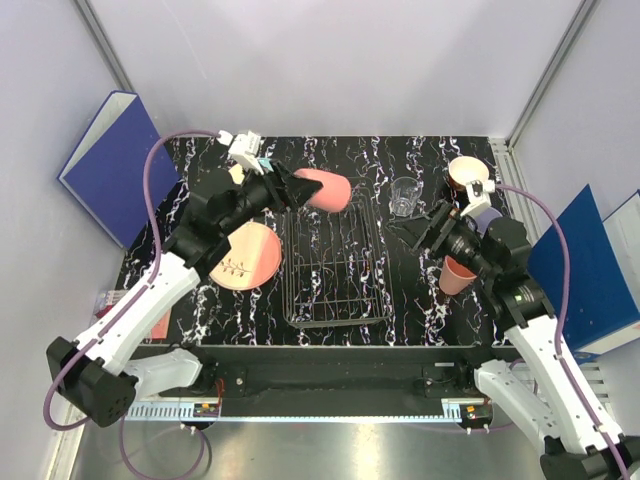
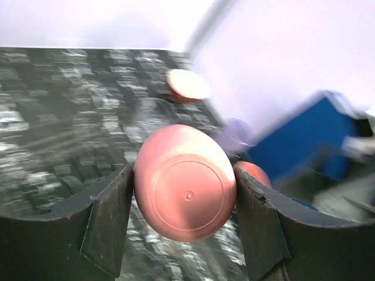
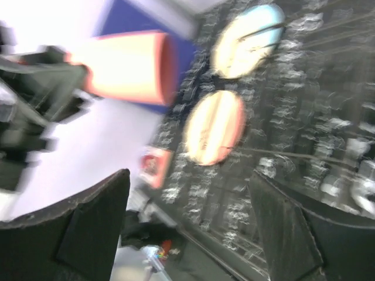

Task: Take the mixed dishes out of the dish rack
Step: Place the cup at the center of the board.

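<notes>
Black marbled table (image 1: 420,310) fills the view between pale walls, with a blue binder (image 1: 105,165) at the far left. The left gripper (image 1: 290,188) is closed on a salmon-pink cup (image 1: 322,190), which lies on its side in the air, the two fingers (image 2: 108,213) pressing its round wall near the base. Under the wrist behind these fingers a salmon-pink plate (image 1: 247,255) rests on the table. Below the cup is the far end of the dish rack (image 1: 335,270). I judge that the smooth curved wall may turn or slip in this hold, and the cup would then drop on the wires or the plate. Further right a clear glass (image 1: 403,195) stands near the tips of the right gripper (image 1: 428,232), whose jaws are wide apart with nothing between them. A careless swing could knock it over.
</notes>
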